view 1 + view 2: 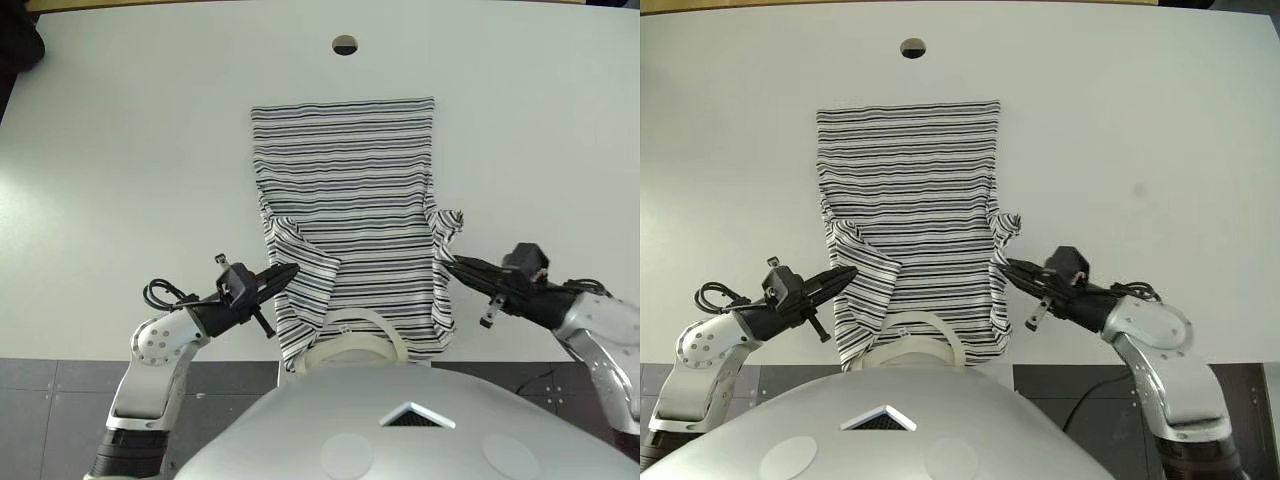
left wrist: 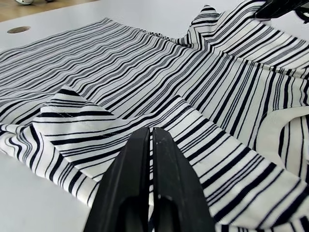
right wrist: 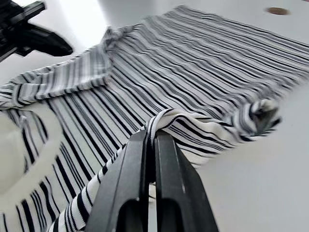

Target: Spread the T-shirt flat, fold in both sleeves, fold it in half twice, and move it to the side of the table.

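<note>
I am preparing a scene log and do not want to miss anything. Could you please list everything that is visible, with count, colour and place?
T-shirt: one, black and white stripes with a white collar, lying in the middle of the table, collar at the near edge, only the left sleeve turned in over the body.
table: one, white, under the T-shirt.
hole: one, round and dark, in the table top beyond the far hem of the T-shirt.
floor: dark grey tiles, below the near table edge.
left gripper: one, black, shut on the cloth at the T-shirt's left side.
right gripper: one, black, shut on the cloth at the T-shirt's right side.
</note>
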Available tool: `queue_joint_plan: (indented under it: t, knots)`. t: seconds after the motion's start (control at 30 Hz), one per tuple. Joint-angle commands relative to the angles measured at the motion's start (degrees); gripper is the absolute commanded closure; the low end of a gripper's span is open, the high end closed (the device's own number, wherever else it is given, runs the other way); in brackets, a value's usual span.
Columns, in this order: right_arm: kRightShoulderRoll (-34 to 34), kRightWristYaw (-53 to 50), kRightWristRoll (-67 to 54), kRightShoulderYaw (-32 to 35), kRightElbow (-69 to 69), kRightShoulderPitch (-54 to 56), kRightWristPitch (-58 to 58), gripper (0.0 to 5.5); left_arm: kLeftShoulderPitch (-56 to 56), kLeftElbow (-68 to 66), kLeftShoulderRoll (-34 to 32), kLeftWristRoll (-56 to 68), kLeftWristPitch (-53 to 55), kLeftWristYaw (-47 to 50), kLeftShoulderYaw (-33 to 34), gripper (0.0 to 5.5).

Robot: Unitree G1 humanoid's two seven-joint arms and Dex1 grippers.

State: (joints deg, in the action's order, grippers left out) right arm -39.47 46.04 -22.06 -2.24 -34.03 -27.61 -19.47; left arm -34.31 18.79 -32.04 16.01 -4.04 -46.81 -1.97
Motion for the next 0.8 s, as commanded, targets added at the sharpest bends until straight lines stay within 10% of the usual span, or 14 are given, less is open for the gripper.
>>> queue_joint_plan:
  t: [0.03,0.33,0.53,0.8]
  knots:
    - [0.7,0.8,4.6,-7.6,3.2,6.8,-0.8,5.40,0.5,1.0,0.0,-0.2,-0.6,0.9,1.0,5.37]
    - [5.5,0.6,10.4,-16.9,12.2,11.8,3.0,4.34,1.3,-1.3,0.0,-0.3,-4.8,0.4,2.2,5.40]
    - [3.6,4.2,8.3,-17.9,7.8,8.5,4.5,3.30,2.0,-2.0,-1.7,-1.1,-4.7,-0.8,2.0,4.43]
    - [-7.2,8.0,9.4,-1.7,3.7,1.7,17.3,2.65,-3.2,-4.1,-10.8,-5.6,-7.3,-5.5,6.0,2.99]
